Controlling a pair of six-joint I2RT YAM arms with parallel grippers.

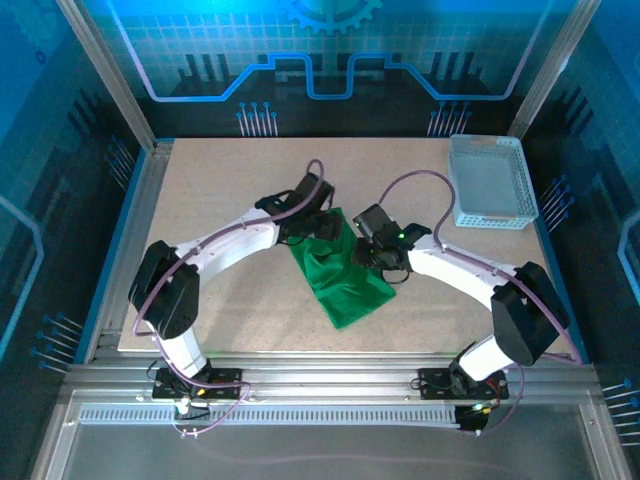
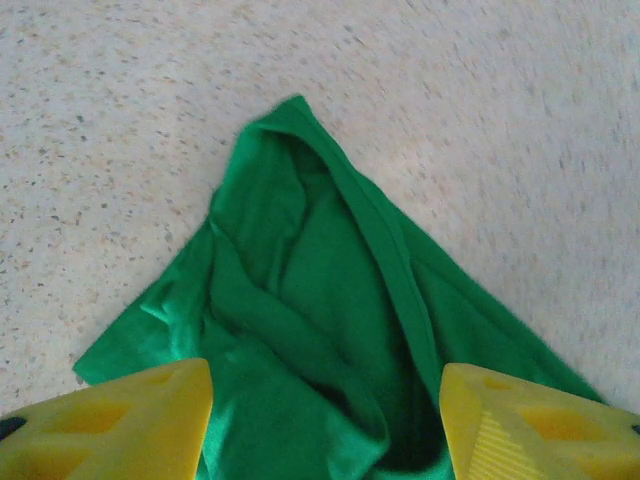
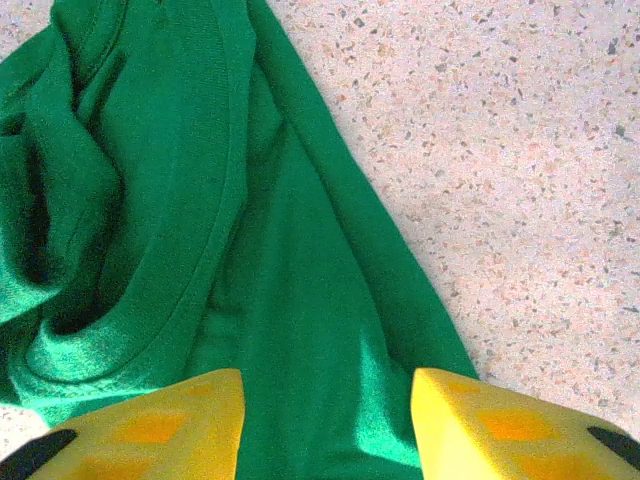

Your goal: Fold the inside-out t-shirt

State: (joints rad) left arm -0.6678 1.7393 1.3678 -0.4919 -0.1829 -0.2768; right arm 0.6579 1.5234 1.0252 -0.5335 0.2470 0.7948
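The inside-out t-shirt (image 1: pixel 348 285) is bright green and mostly spread out, with some wrinkles and folds, in the middle of the table. My left gripper (image 1: pixel 322 228) hangs over its far left corner. In the left wrist view the t-shirt (image 2: pixel 320 250) rises to a point with deep folds, and the left gripper (image 2: pixel 325 405) stands open, its yellow fingers (image 2: pixel 120 420) wide apart over the cloth. My right gripper (image 1: pixel 366 254) is over the shirt's far right edge. In the right wrist view it (image 3: pixel 328 405) is open, with flat cloth (image 3: pixel 180 200) and a hem seam lying between the fingers (image 3: pixel 500 425).
A white mesh basket (image 1: pixel 490 181) stands at the back right of the speckled tabletop (image 1: pixel 220 180). Metal frame rails run along the table's edges. Bare table surrounds the shirt on the left, far side and front.
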